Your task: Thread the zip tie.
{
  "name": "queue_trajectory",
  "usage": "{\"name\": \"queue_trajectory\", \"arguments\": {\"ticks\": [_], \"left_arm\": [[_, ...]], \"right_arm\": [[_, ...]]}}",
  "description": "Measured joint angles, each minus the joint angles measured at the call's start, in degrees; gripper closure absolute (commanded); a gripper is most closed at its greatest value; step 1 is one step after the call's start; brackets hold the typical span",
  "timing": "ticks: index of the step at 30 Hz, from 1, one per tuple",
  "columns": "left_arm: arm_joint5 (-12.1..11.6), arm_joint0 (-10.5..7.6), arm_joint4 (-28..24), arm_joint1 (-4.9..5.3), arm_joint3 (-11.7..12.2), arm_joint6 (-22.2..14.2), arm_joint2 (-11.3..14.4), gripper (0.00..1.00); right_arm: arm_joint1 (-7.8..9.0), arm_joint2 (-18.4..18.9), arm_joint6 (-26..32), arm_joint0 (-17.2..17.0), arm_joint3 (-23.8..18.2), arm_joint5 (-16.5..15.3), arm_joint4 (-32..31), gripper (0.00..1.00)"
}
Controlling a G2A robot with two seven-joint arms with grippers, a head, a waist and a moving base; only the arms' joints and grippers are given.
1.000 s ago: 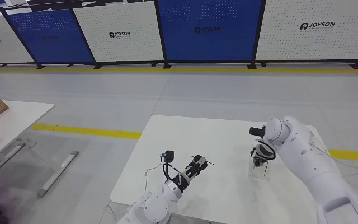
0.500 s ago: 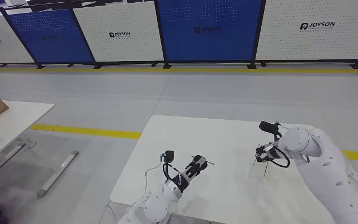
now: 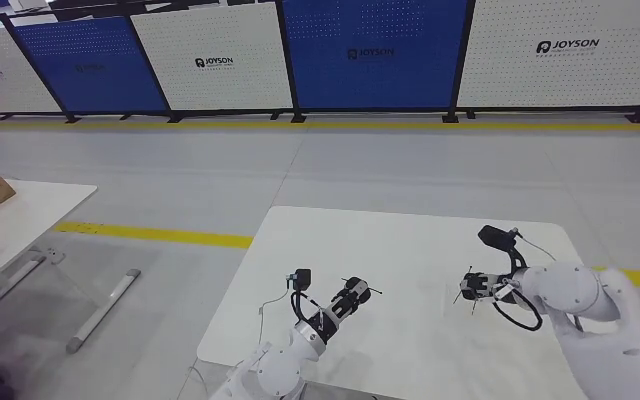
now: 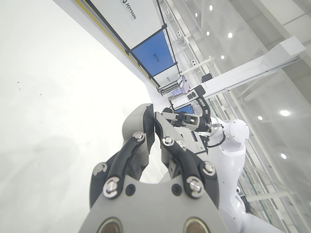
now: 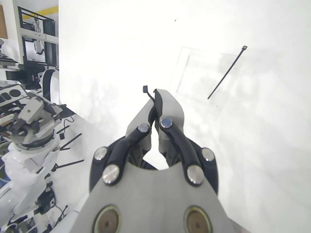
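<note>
You saw a black zip tie, a white table, and far off, dotted blue and white panels.

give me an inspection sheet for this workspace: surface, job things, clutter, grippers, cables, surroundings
surface: white table, a few dark specks.
job's things: held zip tie, its head poking past the right fingers; loose zip tie lying across a clear sheet.
clutter: nothing seen.
grippers: right gripper shut on the held zip tie; left gripper fingers shut, a thin black strip crossing its tip, grip unconfirmed.
cables: black cable loop at the right wrist; thin cable beside the left arm.
surroundings: blue and white panels, yellow floor line, second table.
</note>
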Motion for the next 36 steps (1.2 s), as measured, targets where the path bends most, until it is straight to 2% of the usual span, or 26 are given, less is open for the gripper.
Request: {"name": "queue_trajectory", "arguments": {"ticks": [4,7,10,12,17,20,36], "left_arm": [[0.0,0.0,0.0,0.0,0.0,0.0,0.0,1.0],[0.0,0.0,0.0,0.0,0.0,0.0,0.0,1.0],[0.0,0.0,0.0,0.0,0.0,0.0,0.0,1.0],[0.0,0.0,0.0,0.0,0.0,0.0,0.0,1.0],[0.0,0.0,0.0,0.0,0.0,0.0,0.0,1.0],[0.0,0.0,0.0,0.0,0.0,0.0,0.0,1.0],[0.0,0.0,0.0,0.0,0.0,0.0,0.0,1.0]], "right_arm": [[-0.02,-0.23,-0.44,-0.27,-0.14,-0.17,-0.31,1.0],[-0.23,-1.84,-4.16,-1.32,-1.63,0.61,-2.25,1.0],[-0.37,-1.66,-8.65,-2.47,-4.21,1.51,-2.08,1.0],[-0.33,-0.69,-12.24,-4.33,-6.73,1.65,-1.6,1.0],[0.03,2.88,-22.47,-11.92,-14.62,0.32,-0.28,1.0],[0.1,4.32,-27.06,-16.35,-17.57,-0.79,1.6,1.0],[0.09,4.49,-27.28,-16.68,-17.65,-0.91,2.1,1.0]]}}
